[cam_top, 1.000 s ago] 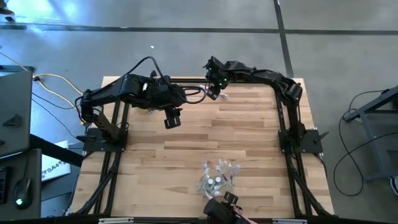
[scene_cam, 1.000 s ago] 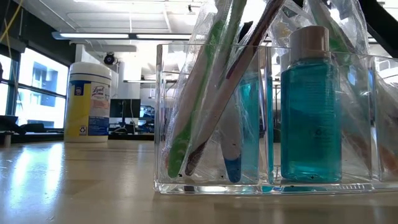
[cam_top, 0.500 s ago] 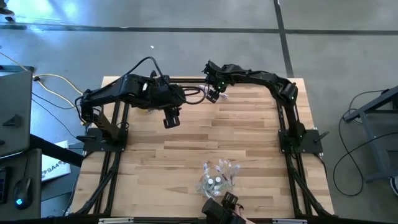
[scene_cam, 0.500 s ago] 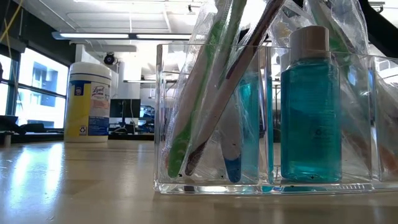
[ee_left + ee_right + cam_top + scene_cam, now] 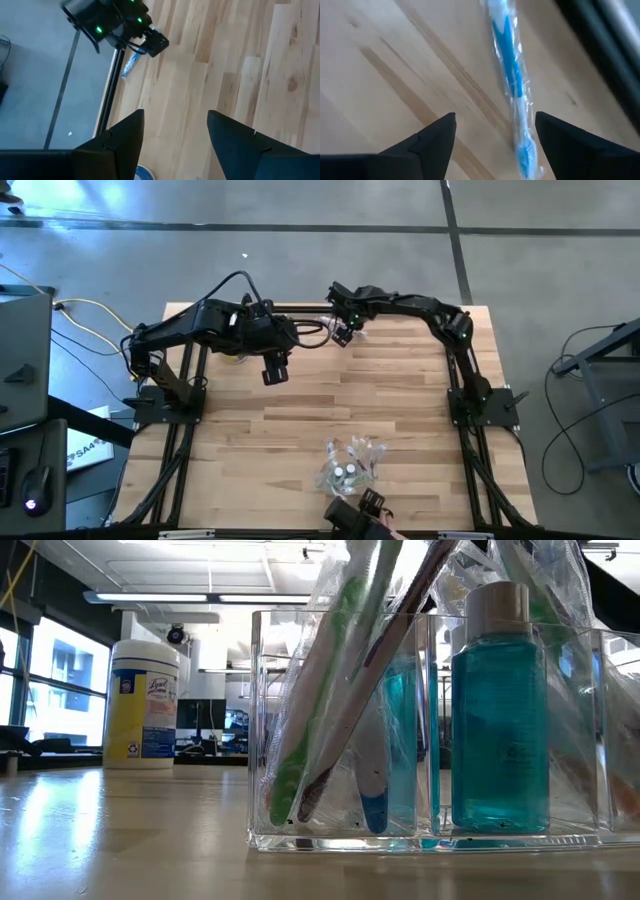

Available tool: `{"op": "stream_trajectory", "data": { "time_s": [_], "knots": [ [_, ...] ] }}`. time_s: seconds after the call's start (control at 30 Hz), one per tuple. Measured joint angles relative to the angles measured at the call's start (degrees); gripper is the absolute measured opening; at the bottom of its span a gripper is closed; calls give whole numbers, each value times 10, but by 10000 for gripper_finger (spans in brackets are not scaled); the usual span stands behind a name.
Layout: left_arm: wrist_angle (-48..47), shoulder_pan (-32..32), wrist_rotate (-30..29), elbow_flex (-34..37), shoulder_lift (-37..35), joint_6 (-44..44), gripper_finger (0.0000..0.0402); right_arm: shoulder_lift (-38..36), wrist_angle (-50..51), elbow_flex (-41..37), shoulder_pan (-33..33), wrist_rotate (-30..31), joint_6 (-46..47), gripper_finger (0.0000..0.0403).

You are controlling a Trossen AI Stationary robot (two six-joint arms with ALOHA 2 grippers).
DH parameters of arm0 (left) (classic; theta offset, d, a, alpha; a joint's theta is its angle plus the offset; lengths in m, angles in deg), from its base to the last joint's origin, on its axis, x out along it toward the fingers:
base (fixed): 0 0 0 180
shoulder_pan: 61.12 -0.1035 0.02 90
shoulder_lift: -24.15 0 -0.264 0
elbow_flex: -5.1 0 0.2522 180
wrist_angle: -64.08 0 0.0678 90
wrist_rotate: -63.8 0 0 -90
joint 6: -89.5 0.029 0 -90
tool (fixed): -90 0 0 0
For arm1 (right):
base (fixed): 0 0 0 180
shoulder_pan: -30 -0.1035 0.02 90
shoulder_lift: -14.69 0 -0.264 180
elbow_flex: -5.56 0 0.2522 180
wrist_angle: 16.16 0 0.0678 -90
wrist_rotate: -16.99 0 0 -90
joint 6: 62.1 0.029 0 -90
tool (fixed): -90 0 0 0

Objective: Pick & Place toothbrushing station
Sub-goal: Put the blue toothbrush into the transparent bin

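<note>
The clear compartmented holder [image 5: 350,465] stands near the table's front edge. In the low view, its wall [image 5: 258,720] encloses several wrapped toothbrushes [image 5: 320,690] leaning in it. One blue-and-white toothbrush in clear wrap [image 5: 512,85] lies flat by the table's far edge; it also shows in the left wrist view [image 5: 129,65]. My right gripper [image 5: 343,335] is open just above it, and the brush lies ahead of the fingers [image 5: 495,120], touching nothing. My left gripper [image 5: 274,372] is open and empty over the far left of the table [image 5: 175,114].
A teal mouthwash bottle [image 5: 500,720] stands in the holder's right compartment. A white-lidded jar with a yellow label [image 5: 143,705] stands at the far left, below the left arm. A dark camera mount [image 5: 355,515] sits at the front edge.
My right arm has come down a little by the far edge, with its gripper opening wider over the lone toothbrush. The toothbrush and the holder have not moved.
</note>
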Motion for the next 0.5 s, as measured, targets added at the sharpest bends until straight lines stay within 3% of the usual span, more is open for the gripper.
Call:
{"op": "stream_trajectory", "data": {
  "time_s": [0.5],
  "knots": [
    [-2, 0, 13, 0, 0, -11, 214, 38, -1, 0, -7, 33, 11, 250]
  ]
}}
